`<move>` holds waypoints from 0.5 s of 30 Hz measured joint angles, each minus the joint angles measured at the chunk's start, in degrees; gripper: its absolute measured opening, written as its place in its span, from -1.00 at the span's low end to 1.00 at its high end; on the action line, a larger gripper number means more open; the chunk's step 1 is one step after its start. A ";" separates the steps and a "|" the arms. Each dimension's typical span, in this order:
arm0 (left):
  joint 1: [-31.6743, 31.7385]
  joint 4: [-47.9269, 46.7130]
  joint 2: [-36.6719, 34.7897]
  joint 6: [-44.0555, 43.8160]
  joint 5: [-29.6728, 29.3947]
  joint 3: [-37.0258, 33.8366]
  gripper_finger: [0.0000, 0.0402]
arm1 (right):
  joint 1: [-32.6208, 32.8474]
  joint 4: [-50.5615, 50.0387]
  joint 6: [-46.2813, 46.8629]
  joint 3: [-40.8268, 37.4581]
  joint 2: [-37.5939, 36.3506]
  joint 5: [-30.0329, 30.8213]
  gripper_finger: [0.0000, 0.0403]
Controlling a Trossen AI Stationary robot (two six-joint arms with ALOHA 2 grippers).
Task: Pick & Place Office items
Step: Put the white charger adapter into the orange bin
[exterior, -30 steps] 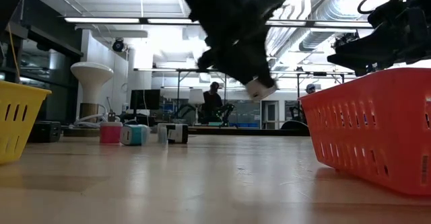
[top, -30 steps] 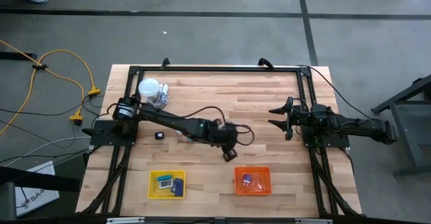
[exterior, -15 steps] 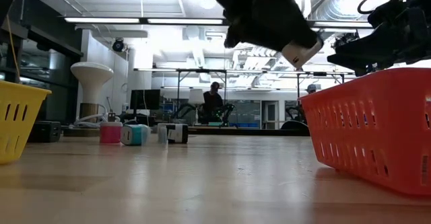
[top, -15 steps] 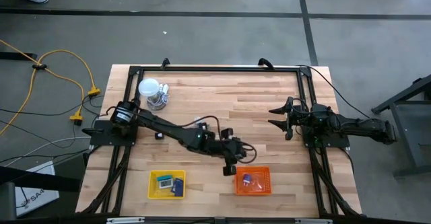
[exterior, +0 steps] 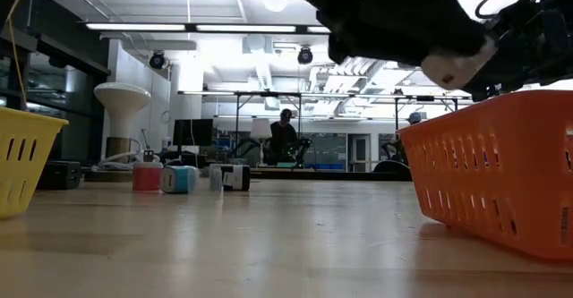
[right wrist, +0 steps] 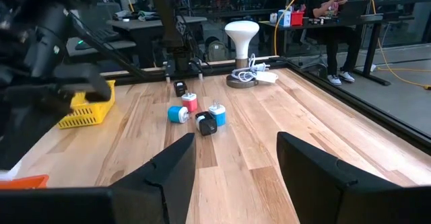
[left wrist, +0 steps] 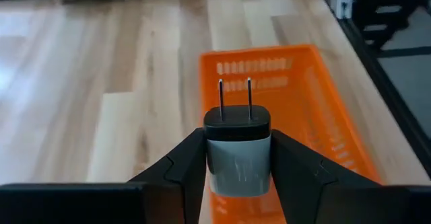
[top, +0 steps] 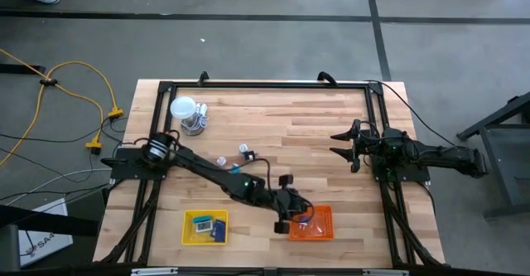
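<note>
Left gripper [left wrist: 237, 177] clamps white plug adapter [left wrist: 237, 153] — prongs pointing forward, over orange tray [left wrist: 316, 116]; right gripper [top: 344, 145] open, idle.

Your left tool [left wrist: 238, 158] grips a white plug adapter [left wrist: 238, 158] with a black cap and two metal prongs pointing forward, over the near edge of the orange mesh tray [left wrist: 323, 116], which already holds a small blue item [top: 305, 221]. Mid-desk you have a cluster: a teal roll [right wrist: 178, 114], a red-and-white block [right wrist: 190, 102], a blue-and-white block [right wrist: 217, 112] and two black blocks [right wrist: 206, 123]. More small items lie in the yellow tray [top: 204, 227].
</note>
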 joint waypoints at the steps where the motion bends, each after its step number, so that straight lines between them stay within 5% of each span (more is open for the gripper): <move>1: -0.27 0.33 0.29 -0.02 0.39 -0.04 -0.32 | -0.01 0.00 0.01 0.00 0.02 0.01 -0.03; 15: -2.03 -1.79 1.93 -1.16 2.64 -0.09 -0.32 | -0.01 0.03 0.01 -0.01 0.00 0.01 -0.03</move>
